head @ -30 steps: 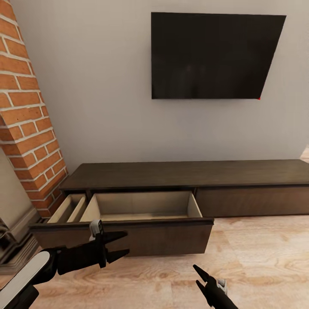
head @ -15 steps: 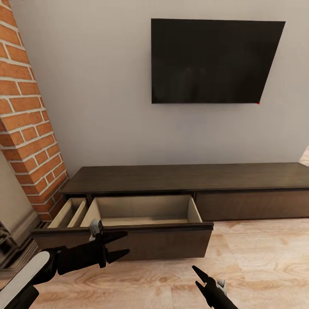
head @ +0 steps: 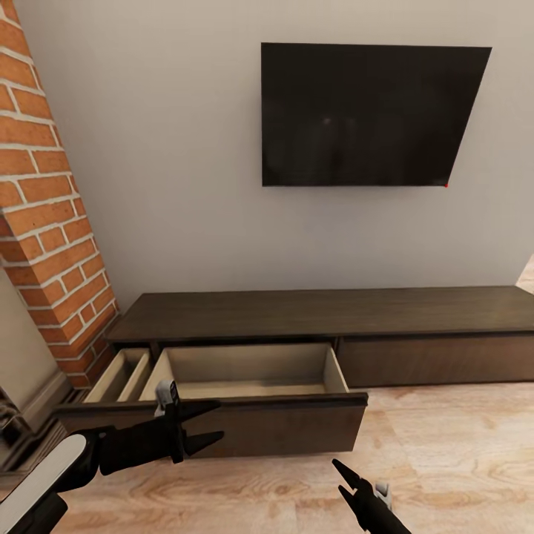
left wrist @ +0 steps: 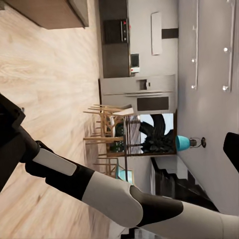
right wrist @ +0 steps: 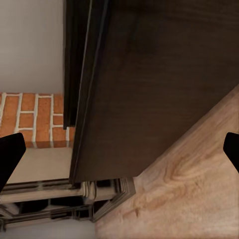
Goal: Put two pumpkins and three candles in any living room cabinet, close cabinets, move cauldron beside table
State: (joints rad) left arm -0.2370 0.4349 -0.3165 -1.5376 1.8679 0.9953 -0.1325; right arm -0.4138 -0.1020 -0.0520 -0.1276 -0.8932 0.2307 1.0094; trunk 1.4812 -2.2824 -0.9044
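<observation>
1. While both arms hang low, the left end effector sits spread wide and holding nothing, right in front of the pulled-out drawer.
2. Down low, the right end effector is wide too, with nothing in it.
3. No pumpkins or candles can be seen; the drawer looks bare inside.
4. I think the robot is between trips, so next it must go find a pumpkin or candle.
5. Long, flat and dark brown, the cabinet looks like smooth wood with pale insides; the floor is light, grainy wood, beside rough red bricks.
</observation>
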